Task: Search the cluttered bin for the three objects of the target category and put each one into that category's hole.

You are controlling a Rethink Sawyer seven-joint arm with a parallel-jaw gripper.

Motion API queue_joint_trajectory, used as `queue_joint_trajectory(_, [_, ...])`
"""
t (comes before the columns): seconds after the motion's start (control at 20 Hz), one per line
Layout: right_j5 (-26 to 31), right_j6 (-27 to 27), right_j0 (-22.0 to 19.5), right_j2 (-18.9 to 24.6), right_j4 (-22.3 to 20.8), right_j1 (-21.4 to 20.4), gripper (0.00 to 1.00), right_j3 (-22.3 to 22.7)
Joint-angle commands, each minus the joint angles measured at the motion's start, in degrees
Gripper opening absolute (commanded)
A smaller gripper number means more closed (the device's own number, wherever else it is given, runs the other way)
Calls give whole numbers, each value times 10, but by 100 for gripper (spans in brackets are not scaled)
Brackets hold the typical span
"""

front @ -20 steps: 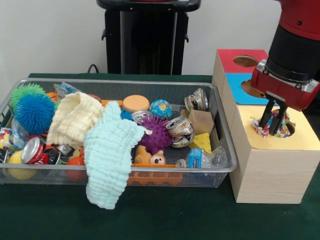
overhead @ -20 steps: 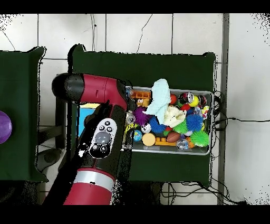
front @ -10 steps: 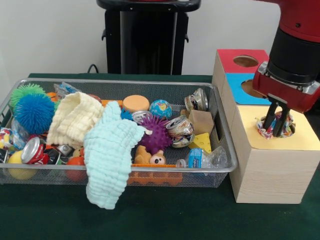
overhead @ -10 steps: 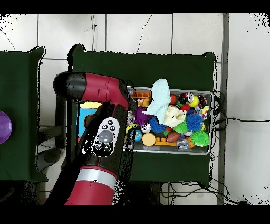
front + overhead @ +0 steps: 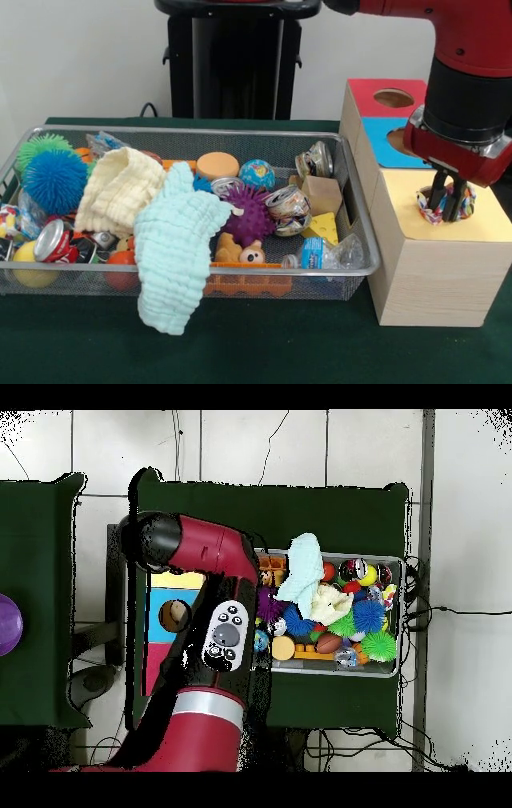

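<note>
Gripper (image 5: 448, 200) over the yellow-topped box (image 5: 480, 228), at three o'clock from the wire bin (image 5: 352, 240), fingers nearly closed on a multicoloured crumpled object (image 5: 433, 202) seated in the yellow hole; whether the grip holds cannot be told. Delivery appears nearly complete; how many targets remain among the bin's clutter cannot be judged.

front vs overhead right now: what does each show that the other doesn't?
Front only: gripper at the yellow hole, fingers around a multicoloured object; whether it is clamped, cannot tell. Overhead only: the arm covers that spot; a purple thing shows at the left edge. Both: wire bin, mint cloth.
</note>
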Motion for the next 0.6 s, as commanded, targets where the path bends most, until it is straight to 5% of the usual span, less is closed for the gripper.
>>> queue_joint_trajectory(0.05, [-124, 21, -34, 130, 19, 95, 0, 30])
queue_joint_trajectory(0.6, [-120, 13, -46, 130, -11, 122, 0, -8])
